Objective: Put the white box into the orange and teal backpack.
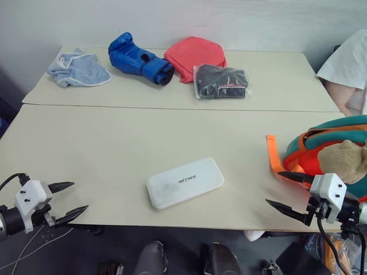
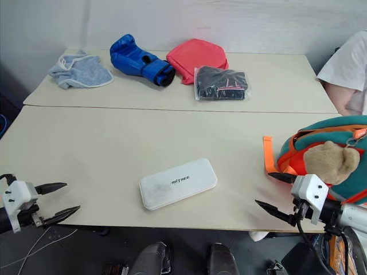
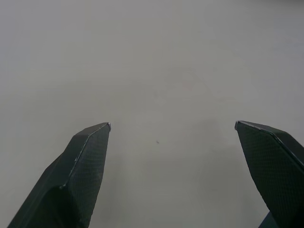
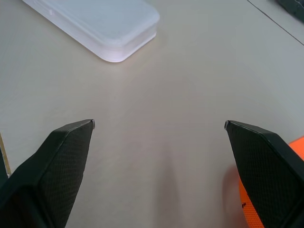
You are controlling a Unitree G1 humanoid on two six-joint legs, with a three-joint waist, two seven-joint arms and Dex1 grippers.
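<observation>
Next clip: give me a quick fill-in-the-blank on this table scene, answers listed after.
1. The white box lies flat on the table, between the left gripper and the ____ gripper.
2. Both grippers have their jaws ____.
3. The orange and teal backpack sits at the table's right edge with a tan ____ toy on it.
4. At the far side, the boxing glove is ____ in colour.

Missing words: right; open; plush; blue

Each tool [image 1: 71, 200] has white housing, pointed black fingers and black cable.
</observation>
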